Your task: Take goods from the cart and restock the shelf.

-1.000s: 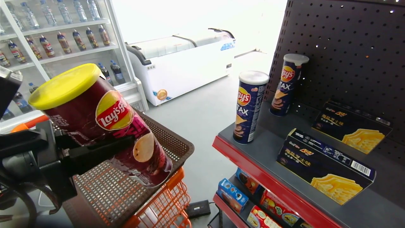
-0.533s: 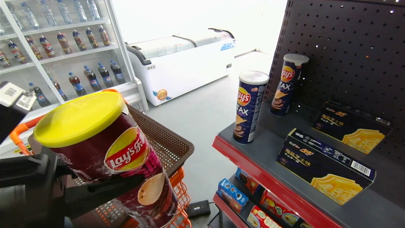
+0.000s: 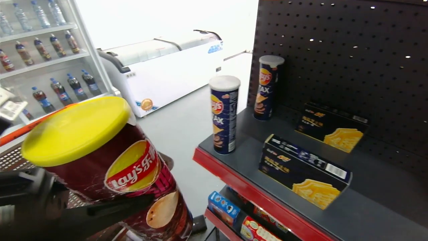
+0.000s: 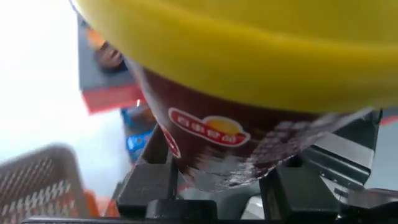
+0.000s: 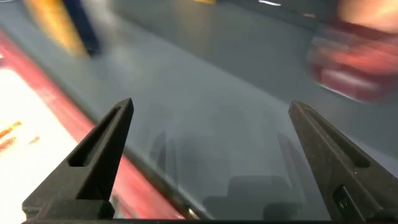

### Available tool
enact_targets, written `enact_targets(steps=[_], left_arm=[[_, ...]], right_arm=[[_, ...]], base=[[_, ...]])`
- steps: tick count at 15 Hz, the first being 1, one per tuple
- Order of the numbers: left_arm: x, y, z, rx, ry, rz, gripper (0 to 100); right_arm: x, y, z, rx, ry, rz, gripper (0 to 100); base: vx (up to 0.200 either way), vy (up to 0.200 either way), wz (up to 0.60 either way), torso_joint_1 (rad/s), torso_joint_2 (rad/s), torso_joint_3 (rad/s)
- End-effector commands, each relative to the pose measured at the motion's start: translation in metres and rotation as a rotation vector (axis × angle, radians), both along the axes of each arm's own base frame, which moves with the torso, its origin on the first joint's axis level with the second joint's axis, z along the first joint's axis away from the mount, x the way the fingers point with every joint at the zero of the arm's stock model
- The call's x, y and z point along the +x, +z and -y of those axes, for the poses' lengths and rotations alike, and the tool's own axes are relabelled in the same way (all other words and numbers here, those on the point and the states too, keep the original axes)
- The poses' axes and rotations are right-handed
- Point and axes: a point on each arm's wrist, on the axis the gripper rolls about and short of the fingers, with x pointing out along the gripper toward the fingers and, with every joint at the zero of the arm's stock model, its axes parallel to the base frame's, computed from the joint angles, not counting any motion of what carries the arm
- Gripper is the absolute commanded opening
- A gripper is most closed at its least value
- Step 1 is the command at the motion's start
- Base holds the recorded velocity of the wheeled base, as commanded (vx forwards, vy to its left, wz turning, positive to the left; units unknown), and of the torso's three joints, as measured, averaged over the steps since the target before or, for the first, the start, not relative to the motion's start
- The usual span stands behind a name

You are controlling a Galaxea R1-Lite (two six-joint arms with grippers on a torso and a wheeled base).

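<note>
**Q:** How is the step in hand best done?

**A:** The can is held at near left, by the cart, clamped by the left gripper. It is best carried right to the shelf and stood on bare deck in front of the matching maroon can, which should not be knocked.

**Q:** What is added by the wrist views?

**A:** Both left jaws are seen pressed on the can. The right gripper is shown over the shelf, jaws wide, nothing between.

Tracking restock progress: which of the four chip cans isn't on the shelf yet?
The maroon can with the yellow lid, held in the left gripper; both blue cans and the other maroon can stand on the shelf.
</note>
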Motion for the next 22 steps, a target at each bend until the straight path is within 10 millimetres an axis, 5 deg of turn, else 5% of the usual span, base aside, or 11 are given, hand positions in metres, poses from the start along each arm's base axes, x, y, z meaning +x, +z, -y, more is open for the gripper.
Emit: enact_targets(steps=[1, 5, 13, 22], left_arm=[[-0.008, 0.003, -0.001, -0.009, -0.032, 0.011, 0], [-0.026, 0.01, -0.008, 0.032, -0.084, 0.021, 0], [-0.027, 0.011, -0.008, 0.044, -0.088, 0.017, 0], [-0.028, 0.004, -0.011, 0.055, -0.079, 0.002, 0]], right_arm=[[0.0, 0.0, 0.0, 0.0, 0.0, -0.001, 100], [0.0, 0.0, 0.0, 0.0, 0.0, -0.001, 100], [0.0, 0.0, 0.0, 0.0, 0.002, -0.001, 100], [0.0, 0.0, 0.0, 0.001, 0.002, -0.001, 100]], base=[[0.0, 0.0, -0.6, 0.007, 0.01, 0.007], [0.0, 0.0, -0.6, 0.004, 0.0, 0.002], [0.0, 0.0, -0.6, 0.005, 0.0, 0.002], [0.0, 0.0, 0.0, 0.0, 0.0, 0.0]])
